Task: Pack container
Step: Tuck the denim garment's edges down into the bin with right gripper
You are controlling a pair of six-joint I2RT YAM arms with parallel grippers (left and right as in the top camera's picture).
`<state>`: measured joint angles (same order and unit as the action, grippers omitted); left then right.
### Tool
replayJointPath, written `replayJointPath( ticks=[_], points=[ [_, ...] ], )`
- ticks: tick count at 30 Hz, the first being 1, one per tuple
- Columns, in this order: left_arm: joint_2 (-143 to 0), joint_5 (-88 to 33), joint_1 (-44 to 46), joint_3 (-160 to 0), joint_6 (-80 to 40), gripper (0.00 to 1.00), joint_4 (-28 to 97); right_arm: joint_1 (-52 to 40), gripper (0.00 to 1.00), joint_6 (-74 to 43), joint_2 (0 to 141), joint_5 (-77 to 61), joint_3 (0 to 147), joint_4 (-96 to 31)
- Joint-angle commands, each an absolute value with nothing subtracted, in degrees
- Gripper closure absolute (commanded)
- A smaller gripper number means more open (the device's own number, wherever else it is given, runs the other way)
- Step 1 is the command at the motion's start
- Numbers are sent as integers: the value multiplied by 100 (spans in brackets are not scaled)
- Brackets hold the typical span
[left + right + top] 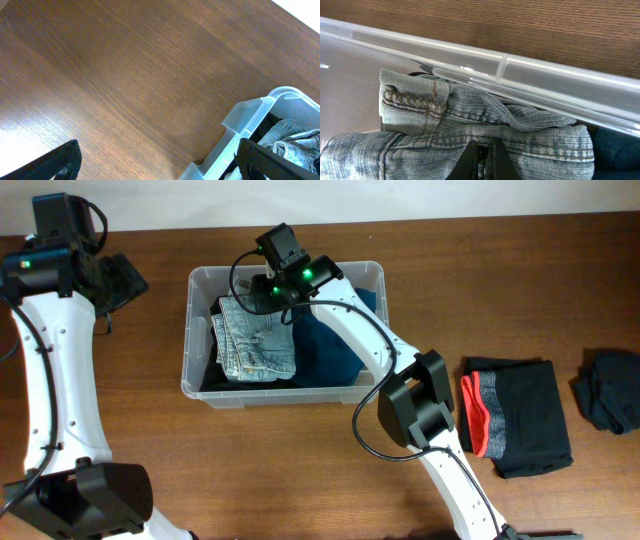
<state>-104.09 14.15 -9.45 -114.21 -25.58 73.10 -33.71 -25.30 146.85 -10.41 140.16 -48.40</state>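
Note:
The container (188, 340) is a clear plastic bin at the table's back centre. Folded light-blue jeans (255, 345) lie in its left half, with a dark blue garment (335, 350) beside them on the right. My right gripper (270, 295) reaches into the bin at the jeans' far end. In the right wrist view the right gripper (484, 150) is shut, tips pressed into the jeans (420, 150) just inside the bin wall (545, 75); whether a fold is pinched does not show. My left gripper (125, 280) hangs open over bare wood left of the bin, nothing between its fingers (65, 160).
A folded black garment with a red-orange band (515, 415) lies right of the bin, and a crumpled dark garment (610, 385) lies near the table's right edge. The bin's corner (250, 117) shows beside my left gripper's right finger. Black cloth (215, 375) lies under the jeans.

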Motion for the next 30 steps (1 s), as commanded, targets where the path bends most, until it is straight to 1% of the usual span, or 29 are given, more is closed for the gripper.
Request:
replayJointPath(
  ticks=[1,7,14,23,26,30],
  points=[
    [-10296,1437,-965,-11456,-2613,1,7317,-3503,96,-2593,14739,-1350,14025,-5164],
    [-10296,1437,-965,-11456,-2613,1,7317,-3579,96,-2550,14403,-1278,14521,-5638],
    [-10296,1437,-965,-11456,-2613,1,7317,-3721,96,-2554,14178,-1087,15238,-6917],
    [-10296,1437,-965,-11456,-2611,1,7314,-3990,95,-2543,14175,-989,15270,-8171],
    [-10296,1437,-965,-11456,-2613,1,7317,-4154,95,-2480,14184,-987,15266,-8416],
    [-10296,1437,-965,-11456,-2613,1,7317,-4403,95,-2423,14191,-985,15163,-8346]
  ],
)
